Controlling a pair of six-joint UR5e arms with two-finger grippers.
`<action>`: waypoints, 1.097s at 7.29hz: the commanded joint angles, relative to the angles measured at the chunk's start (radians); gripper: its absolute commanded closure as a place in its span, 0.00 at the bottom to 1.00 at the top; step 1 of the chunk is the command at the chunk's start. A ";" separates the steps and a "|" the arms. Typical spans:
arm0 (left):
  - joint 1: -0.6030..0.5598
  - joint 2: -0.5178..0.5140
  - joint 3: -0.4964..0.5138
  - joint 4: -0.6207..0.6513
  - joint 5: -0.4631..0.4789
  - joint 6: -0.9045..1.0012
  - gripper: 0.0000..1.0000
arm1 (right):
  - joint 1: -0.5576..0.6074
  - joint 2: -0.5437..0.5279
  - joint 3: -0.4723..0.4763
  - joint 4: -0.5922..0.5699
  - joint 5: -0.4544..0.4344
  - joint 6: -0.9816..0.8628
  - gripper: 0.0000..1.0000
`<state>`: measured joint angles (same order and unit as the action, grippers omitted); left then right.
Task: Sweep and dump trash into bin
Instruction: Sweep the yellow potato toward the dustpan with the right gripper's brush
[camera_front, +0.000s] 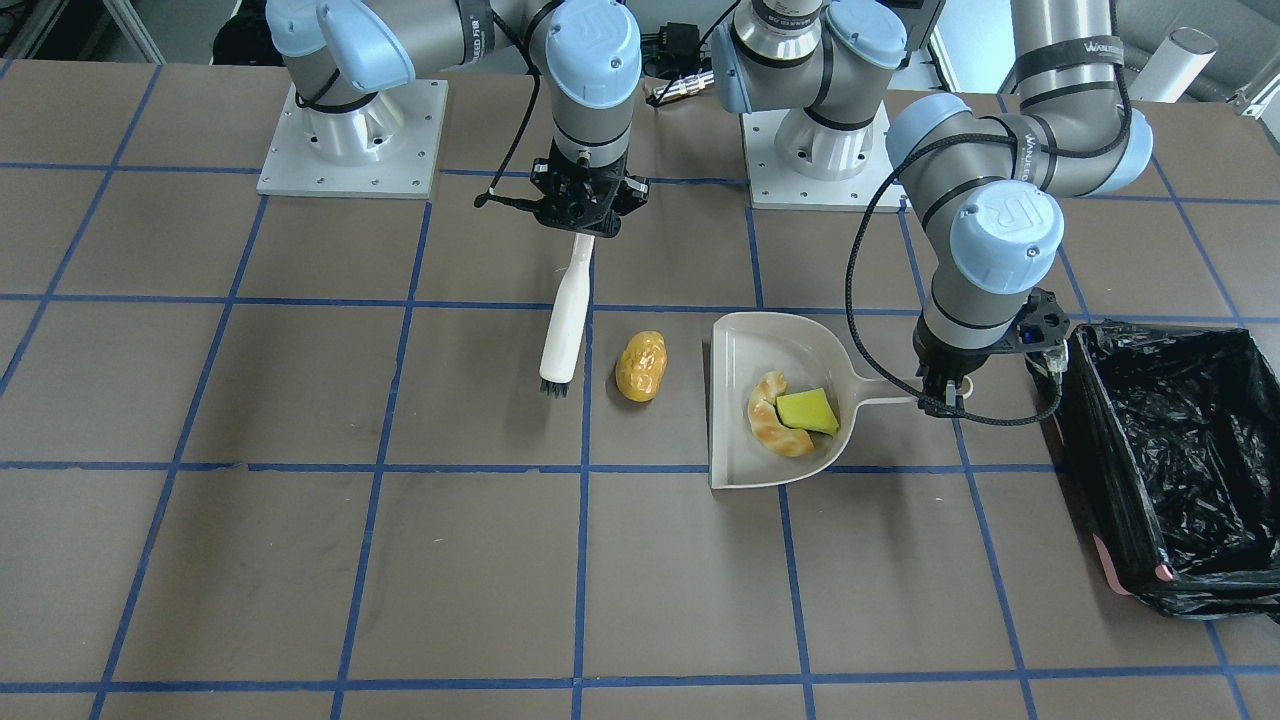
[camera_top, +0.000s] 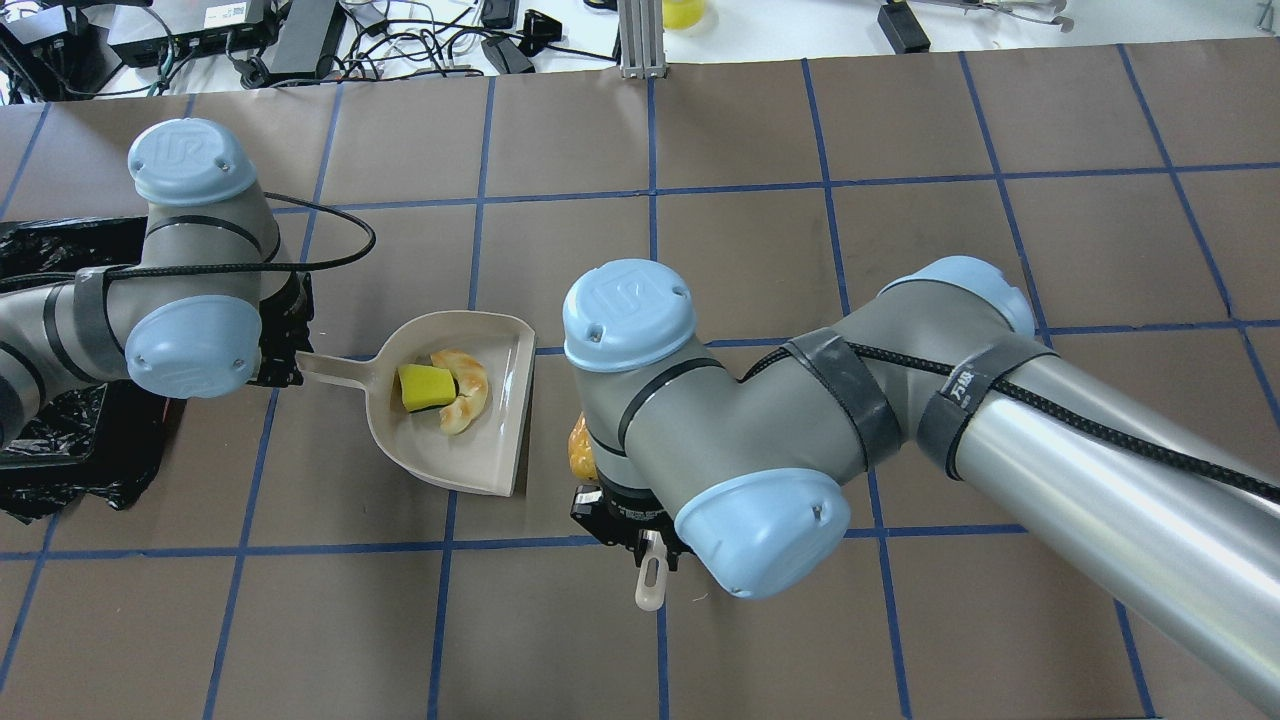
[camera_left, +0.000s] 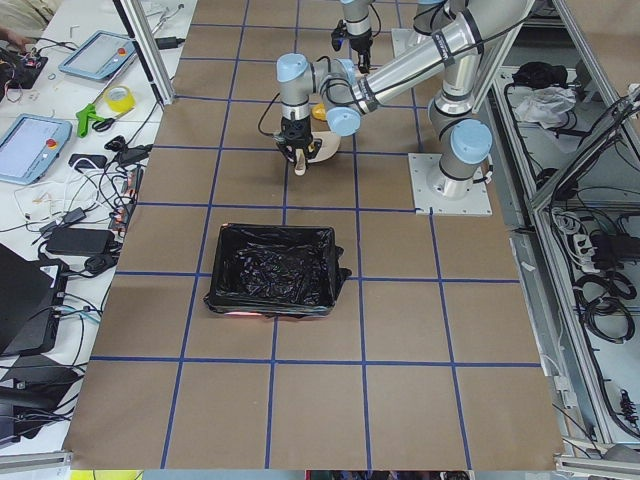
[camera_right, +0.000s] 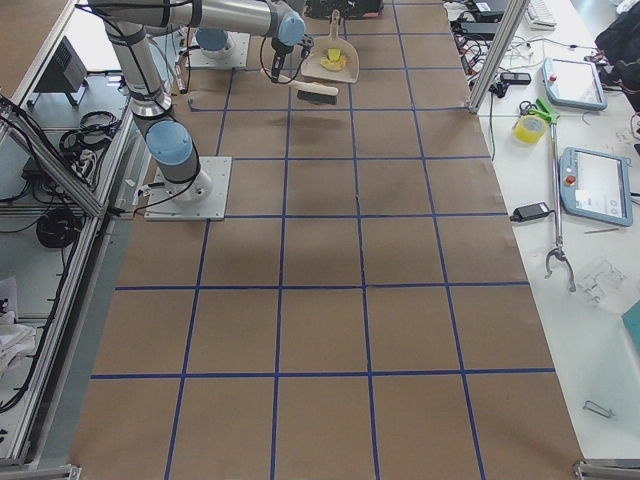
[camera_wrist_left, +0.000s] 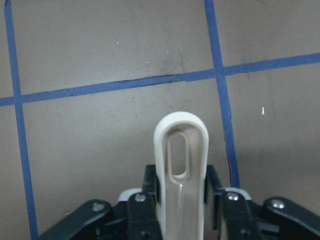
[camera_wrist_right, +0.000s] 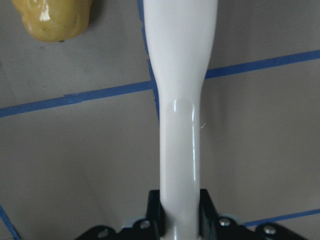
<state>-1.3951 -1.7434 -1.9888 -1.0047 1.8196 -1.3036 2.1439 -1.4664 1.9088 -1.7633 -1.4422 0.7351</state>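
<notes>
The beige dustpan (camera_front: 745, 345) is held up by its handle. In it sit two pieces of trash, a tan crescent (camera_front: 772, 427) and a yellow-green wedge (camera_front: 808, 410). My left gripper (camera_front: 942, 400) is shut on the dustpan's handle (camera_wrist_left: 181, 170). An orange-yellow lump (camera_front: 641, 366) lies on the table just outside the pan's open edge. My right gripper (camera_front: 582, 215) is shut on the beige hand brush (camera_front: 565, 320); the brush's bristles (camera_front: 555, 385) are on the side of the lump away from the pan. The bin (camera_front: 1170, 450), lined with black plastic, stands beyond my left gripper.
Both arm bases (camera_front: 350, 140) are bolted at the table's robot side. The right arm's wrist (camera_top: 760, 430) hides most of the lump in the overhead view. Cables and devices (camera_top: 250, 40) lie past the table's far edge. Brown table with blue tape grid stretches around.
</notes>
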 joint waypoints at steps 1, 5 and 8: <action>-0.001 -0.015 0.008 0.006 0.032 -0.008 1.00 | 0.025 0.020 0.013 -0.015 -0.001 0.053 1.00; 0.001 -0.041 0.008 0.087 0.058 -0.073 1.00 | 0.093 0.080 0.013 -0.065 -0.004 0.179 1.00; -0.004 -0.048 0.005 0.103 0.055 -0.098 1.00 | 0.109 0.116 0.009 -0.111 0.002 0.196 1.00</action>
<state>-1.3967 -1.7892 -1.9808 -0.9057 1.8751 -1.3967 2.2424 -1.3718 1.9203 -1.8417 -1.4408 0.9262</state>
